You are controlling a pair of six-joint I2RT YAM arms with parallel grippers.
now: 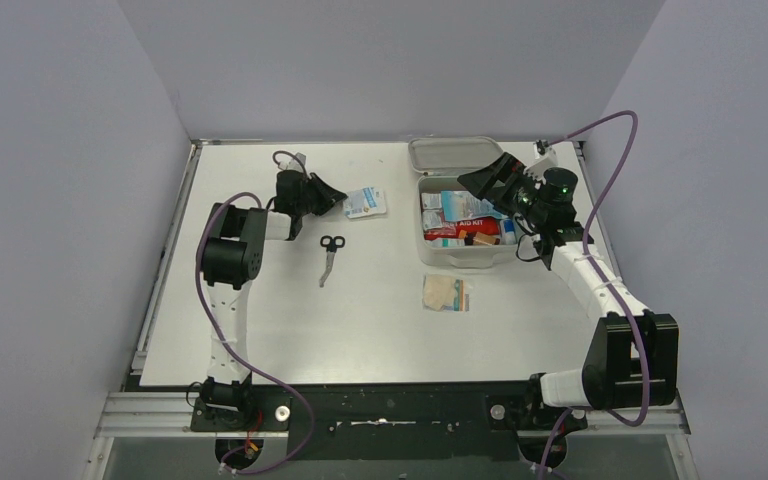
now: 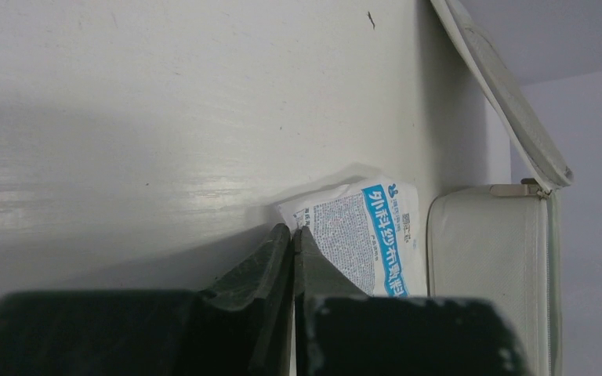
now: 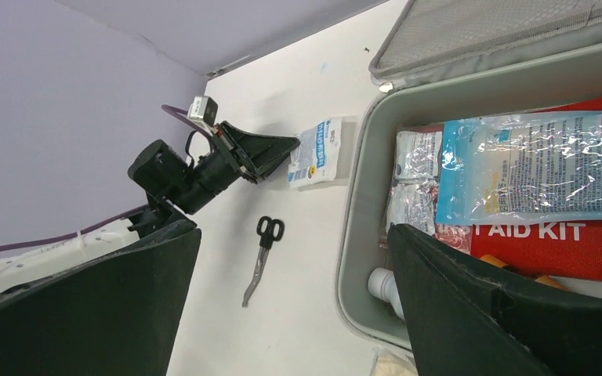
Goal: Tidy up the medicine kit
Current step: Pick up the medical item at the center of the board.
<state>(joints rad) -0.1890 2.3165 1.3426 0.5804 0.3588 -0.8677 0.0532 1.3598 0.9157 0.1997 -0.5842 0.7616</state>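
The medicine kit (image 1: 468,258) is a pale grey box at the right rear, its lid (image 1: 450,152) open and leaning back. It also shows in the right wrist view (image 3: 357,235) and the left wrist view (image 2: 486,266). It holds a red First Aid Kit pouch (image 3: 572,235), a blue-edged clear packet (image 3: 533,176) and a white bottle (image 3: 382,283). My right gripper (image 1: 487,178) hangs open and empty over the kit's rear side. My left gripper (image 1: 338,200) is shut, pinching the near edge of a white-and-blue packet (image 2: 368,235) on the table left of the kit.
Black-handled scissors (image 1: 331,256) lie in front of the left gripper; they also show in the right wrist view (image 3: 262,254). A beige packet (image 1: 446,293) lies in front of the kit. Grey walls close in the table on three sides.
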